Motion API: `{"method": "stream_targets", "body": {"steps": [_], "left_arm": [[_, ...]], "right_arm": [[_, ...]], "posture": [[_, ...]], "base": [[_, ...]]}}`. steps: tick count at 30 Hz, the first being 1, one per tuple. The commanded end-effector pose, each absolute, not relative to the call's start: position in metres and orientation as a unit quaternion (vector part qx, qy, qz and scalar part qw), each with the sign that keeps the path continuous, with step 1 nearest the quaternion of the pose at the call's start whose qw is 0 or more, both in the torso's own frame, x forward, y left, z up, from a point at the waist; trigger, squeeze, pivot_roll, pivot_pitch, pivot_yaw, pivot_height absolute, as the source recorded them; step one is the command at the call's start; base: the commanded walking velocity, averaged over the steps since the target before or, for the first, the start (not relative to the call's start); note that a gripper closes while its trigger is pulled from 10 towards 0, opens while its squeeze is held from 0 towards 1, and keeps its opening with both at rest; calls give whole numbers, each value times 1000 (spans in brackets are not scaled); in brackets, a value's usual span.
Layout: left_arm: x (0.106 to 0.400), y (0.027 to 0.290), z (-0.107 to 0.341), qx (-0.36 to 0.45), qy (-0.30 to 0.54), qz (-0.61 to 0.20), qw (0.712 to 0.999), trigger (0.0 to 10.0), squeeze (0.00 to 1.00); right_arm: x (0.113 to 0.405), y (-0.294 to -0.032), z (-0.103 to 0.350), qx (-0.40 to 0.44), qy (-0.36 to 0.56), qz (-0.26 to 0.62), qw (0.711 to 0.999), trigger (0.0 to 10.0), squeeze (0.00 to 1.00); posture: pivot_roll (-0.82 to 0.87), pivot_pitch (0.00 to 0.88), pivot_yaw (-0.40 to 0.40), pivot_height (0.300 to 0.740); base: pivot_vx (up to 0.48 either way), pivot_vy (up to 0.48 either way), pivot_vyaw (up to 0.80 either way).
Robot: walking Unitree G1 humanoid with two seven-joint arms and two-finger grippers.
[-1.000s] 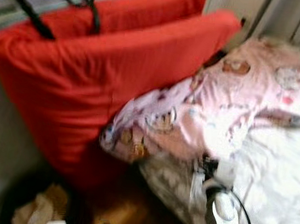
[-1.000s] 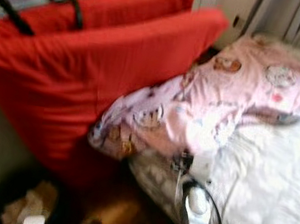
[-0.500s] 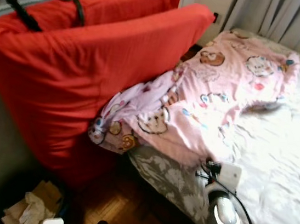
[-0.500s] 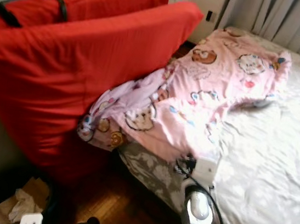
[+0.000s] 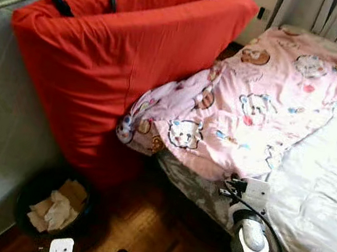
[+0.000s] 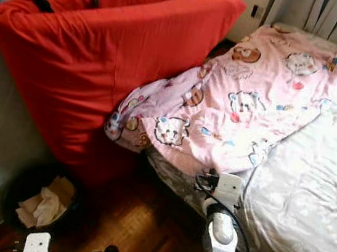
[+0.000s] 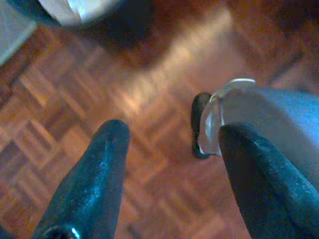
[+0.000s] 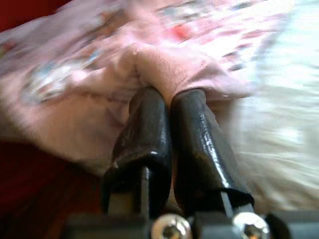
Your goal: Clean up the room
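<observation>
The right gripper point(image 8: 164, 107) is pinched tight on a fold of the pink blanket point(image 5: 264, 107) – fingers point(image 8: 144, 134) nearly touching, cloth bunched at the tips. Blanket spreads ahead of it over the bed point(image 5: 328, 184), far edge against the red cushion point(image 5: 121, 64). Left gripper point(image 7: 169, 149) hangs w/ fingers wide apart, holding nothing, above wood floor point(image 7: 75, 84). Bin point(image 5: 52, 204) w/ crumpled paper is on the floor nearby.

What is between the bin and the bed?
Bare wooden floor lies between the bin and the bed, seen in both eye views. The red cushion stands behind that gap.
</observation>
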State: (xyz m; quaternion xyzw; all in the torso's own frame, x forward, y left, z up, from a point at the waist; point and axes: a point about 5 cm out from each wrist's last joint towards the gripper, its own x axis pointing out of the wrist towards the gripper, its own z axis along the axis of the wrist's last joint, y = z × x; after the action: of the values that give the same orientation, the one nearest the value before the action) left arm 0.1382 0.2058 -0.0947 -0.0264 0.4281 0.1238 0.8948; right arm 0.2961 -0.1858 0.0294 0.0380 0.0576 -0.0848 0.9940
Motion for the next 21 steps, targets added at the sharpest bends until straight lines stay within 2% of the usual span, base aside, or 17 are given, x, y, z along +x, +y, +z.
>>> {"method": "stream_targets", "body": {"steps": [1, 8, 21], "left_arm": [[138, 214, -94, -10, 431, 126, 893, 10000, 0], [138, 214, -93, -7, 431, 125, 894, 10000, 0], [138, 214, -93, -7, 431, 125, 894, 10000, 0]], "right_arm": [[297, -187, 33, 40, 44, -97, 993, 10000, 0], [298, -199, 40, 29, 25, -126, 991, 10000, 0], [298, -199, 40, 29, 25, -126, 991, 10000, 0]], "posture": [[-28, 171, 2, 740], [-30, 175, 2, 740], [-30, 175, 2, 740]], "base": [[0, 0, 0], [0, 0, 0], [0, 0, 0]]}}
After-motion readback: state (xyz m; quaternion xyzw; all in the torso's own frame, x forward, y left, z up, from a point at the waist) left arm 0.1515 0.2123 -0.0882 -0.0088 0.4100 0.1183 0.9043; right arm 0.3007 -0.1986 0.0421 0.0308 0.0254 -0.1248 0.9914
